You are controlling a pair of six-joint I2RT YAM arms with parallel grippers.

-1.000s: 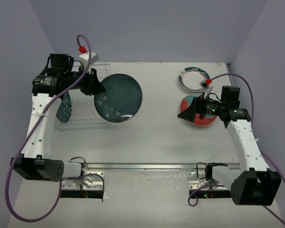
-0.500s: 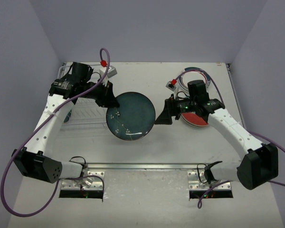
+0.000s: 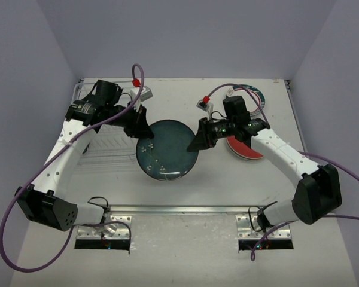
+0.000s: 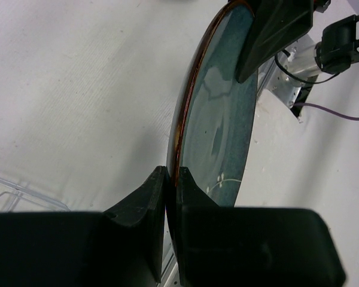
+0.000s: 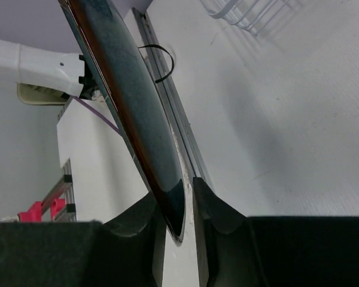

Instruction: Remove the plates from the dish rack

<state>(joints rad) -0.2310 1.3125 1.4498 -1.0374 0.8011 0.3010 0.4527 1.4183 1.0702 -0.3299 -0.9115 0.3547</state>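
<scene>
A teal-blue plate (image 3: 167, 149) is held tilted over the table's middle, between both arms. My left gripper (image 3: 145, 133) is shut on its left rim; in the left wrist view both fingers (image 4: 172, 179) press the brown-edged rim of the plate (image 4: 218, 119). My right gripper (image 3: 194, 145) straddles the opposite rim. In the right wrist view the plate's edge (image 5: 128, 101) sits between the jaws (image 5: 180, 197), touching one finger, with a thin gap at the other. The wire dish rack (image 3: 105, 146) lies at the left, partly under my left arm.
A red-rimmed plate (image 3: 248, 149) lies flat at the right under my right arm. A white plate with a green rim (image 3: 255, 94) is behind it. A metal rail (image 3: 185, 209) runs along the near edge. The rack's corner (image 5: 245, 15) shows in the right wrist view.
My left arm carried the teal plate from beside the rack to the table's middle. My right arm swung left from the red-rimmed plate, and its jaws have narrowed around the plate's right rim.
</scene>
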